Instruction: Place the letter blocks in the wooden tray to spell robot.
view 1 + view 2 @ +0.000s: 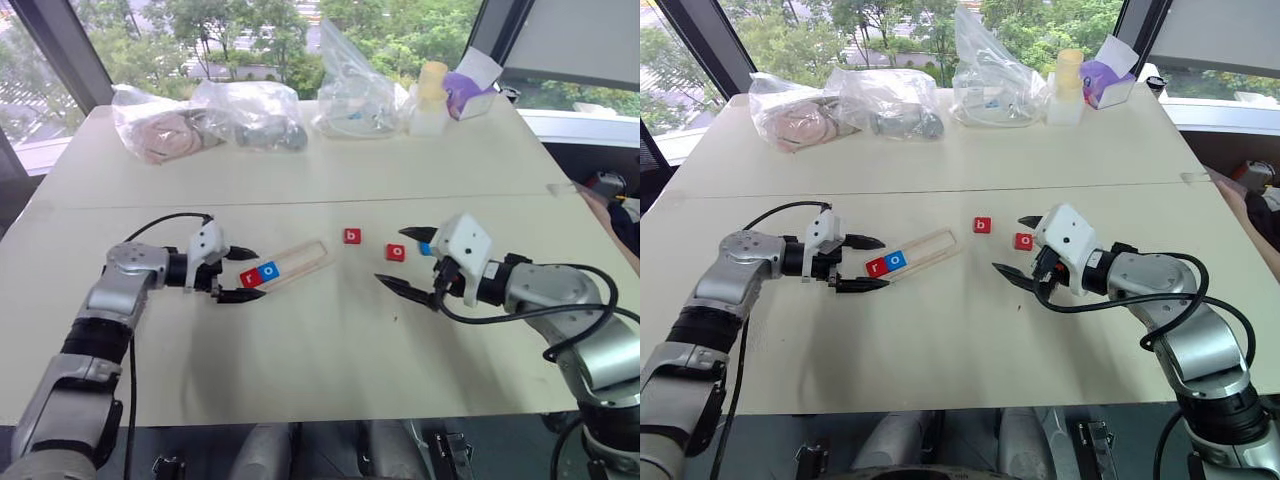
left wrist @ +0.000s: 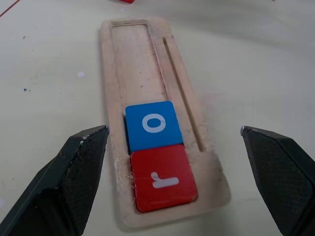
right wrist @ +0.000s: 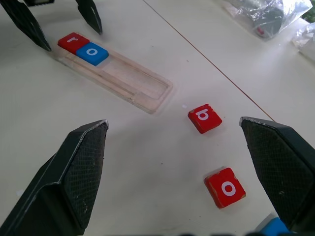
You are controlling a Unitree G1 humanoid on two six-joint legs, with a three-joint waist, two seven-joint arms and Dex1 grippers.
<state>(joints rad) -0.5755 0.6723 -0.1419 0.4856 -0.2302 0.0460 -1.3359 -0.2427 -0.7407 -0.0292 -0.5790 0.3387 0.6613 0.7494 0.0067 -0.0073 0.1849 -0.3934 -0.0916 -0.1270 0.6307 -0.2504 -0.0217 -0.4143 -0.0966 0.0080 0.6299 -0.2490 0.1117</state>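
Observation:
The wooden tray [image 1: 300, 260] lies slanted on the white table, and the left wrist view shows it as the tray [image 2: 147, 59]. A red r block [image 2: 162, 183] and a blue o block [image 2: 153, 124] sit side by side at its near end. My left gripper [image 1: 260, 273] stands open at that end, its fingers on either side of the tray. A red b block [image 3: 204, 118] and a red o block [image 3: 225, 188] lie loose on the table right of the tray. My right gripper [image 1: 390, 256] hovers open by the red o block. A blue block [image 3: 274, 228] peeks out beside it, its letter hidden.
Several clear plastic bags [image 1: 250, 115] with items, a pale bottle [image 1: 432, 98] and a purple-and-white package [image 1: 470, 92] line the table's far edge. A seam [image 1: 330, 203] runs across the table beyond the tray.

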